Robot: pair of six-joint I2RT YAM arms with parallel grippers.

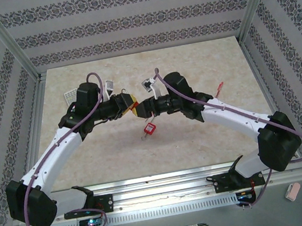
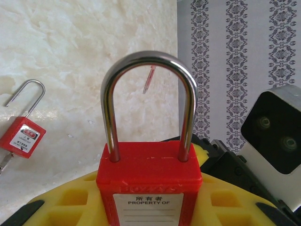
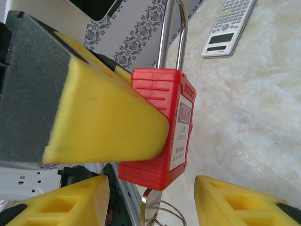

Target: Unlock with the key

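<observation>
My left gripper (image 2: 149, 200) is shut on a red padlock (image 2: 149, 165), its yellow fingers (image 2: 70, 197) on both sides of the body and the steel shackle upright and closed. In the top view this padlock (image 1: 133, 105) hangs above the table's middle between the two grippers. From the right wrist, the padlock (image 3: 162, 122) shows a metal key (image 3: 156, 207) with a wire ring sticking out of its underside. My right gripper (image 3: 153, 209) is open, one yellow finger (image 3: 66, 202) on each side of the key, not touching it.
A second, smaller red padlock (image 1: 150, 128) lies on the marble table below the grippers, also seen from the left wrist (image 2: 21, 136). A calculator (image 3: 230, 23) lies at the back left (image 1: 72, 95). A thin red item (image 1: 219, 87) lies to the right.
</observation>
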